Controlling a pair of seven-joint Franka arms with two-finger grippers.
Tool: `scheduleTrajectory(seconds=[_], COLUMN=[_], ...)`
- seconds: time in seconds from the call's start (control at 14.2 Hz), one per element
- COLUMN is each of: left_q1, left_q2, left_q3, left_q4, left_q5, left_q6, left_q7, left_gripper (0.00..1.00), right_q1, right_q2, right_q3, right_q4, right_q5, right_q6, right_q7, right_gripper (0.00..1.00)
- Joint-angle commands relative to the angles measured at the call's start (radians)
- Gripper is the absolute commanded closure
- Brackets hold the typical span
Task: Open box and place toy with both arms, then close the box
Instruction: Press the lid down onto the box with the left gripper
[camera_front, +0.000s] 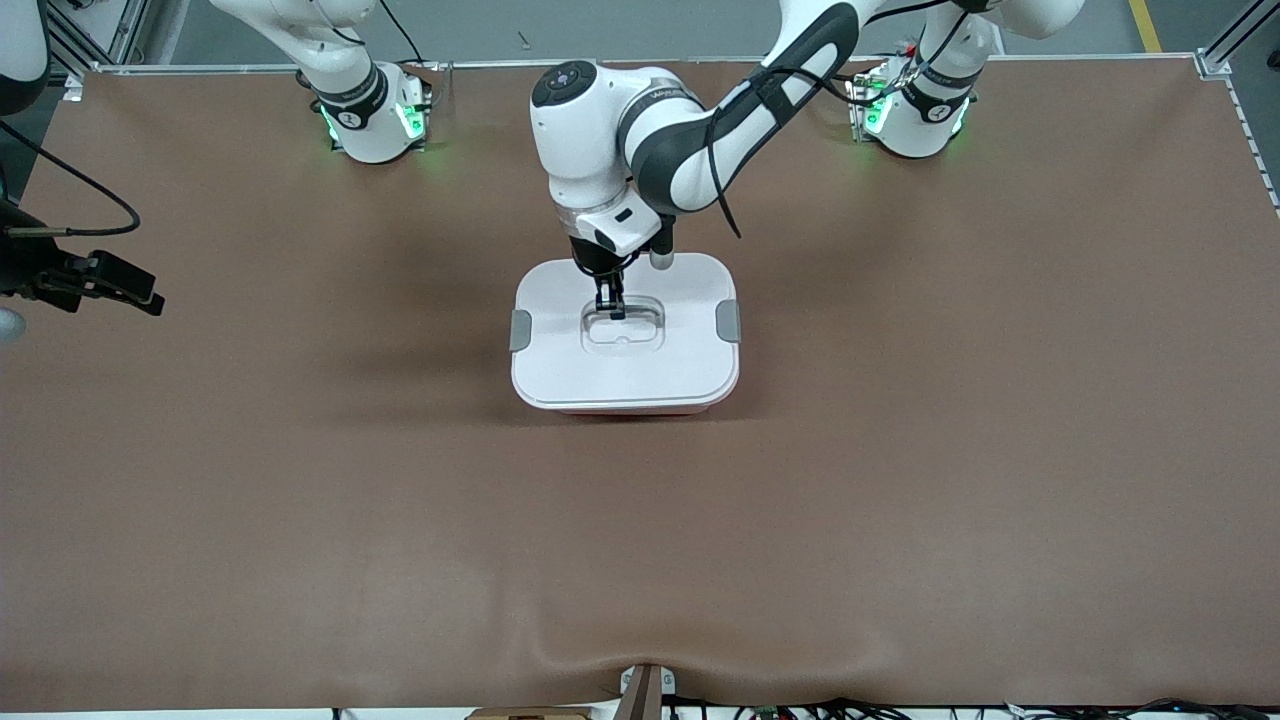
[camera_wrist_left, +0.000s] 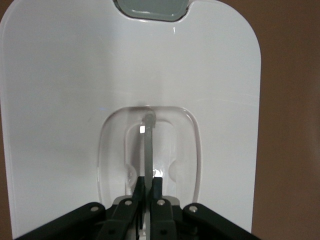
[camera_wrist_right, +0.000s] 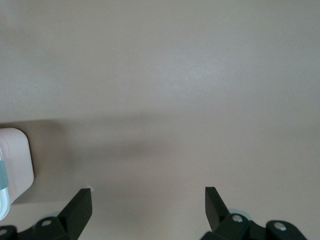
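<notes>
The lid's thin clear handle (camera_wrist_left: 148, 150) (stiff, slick, light) is pinched by the left claw (camera_front: 611, 303) at the box's (camera_front: 625, 345) centre; the right claw (camera_wrist_right: 147, 205), at nine o'clock over the counter (camera_front: 300, 450), is kept spread, waiting.

- One box (camera_front: 625, 385), pink along its lower edge.
- One white lid (camera_front: 560, 350) on the box.
- Two grey clips, one at each end of the lid: (camera_front: 520, 330) and (camera_front: 728, 320).
- One clear handle (camera_front: 624, 318) set in one recess in the lid.
- Two arms: the left arm (camera_front: 720, 130) and the right arm (camera_front: 340, 50).
- Two grippers: the left gripper (camera_front: 611, 303) and the right gripper (camera_front: 130, 290).
- Two bases lit green: (camera_front: 915, 115) and (camera_front: 375, 125).
- One brown table (camera_front: 900, 480).
</notes>
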Motion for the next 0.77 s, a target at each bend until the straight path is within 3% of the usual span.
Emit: scheduleTrajectory(seconds=[0.0, 0.56, 0.63, 0.7], left_q1=[-0.015, -0.013, -0.01, -0.007], left_q2=[-0.001, 0.0, 0.0, -0.001], left_q3=[0.0, -0.002, -0.002, -0.002], left_q4=[-0.022, -0.047, -0.045, -0.047], left_q5=[0.019, 0.02, 0.02, 0.02], left_q6=[-0.011, -0.025, -0.025, -0.025], left_q7=[-0.24, -0.23, -0.225, -0.223], left_gripper=[1.0, 1.0, 0.86, 0.88], right_q1=[0.001, 0.0, 0.0, -0.003], right_q2=[0.009, 0.008, 0.006, 0.006], right_q3=[0.006, 0.003, 0.003, 0.003], right_q4=[0.018, 0.018, 0.018, 0.02], right_q5=[0.007, 0.017, 0.017, 0.017], right_q6=[0.005, 0.023, 0.022, 0.018], right_q7=[0.002, 0.005, 0.005, 0.005], right_gripper=[0.0, 0.0, 0.0, 0.0])
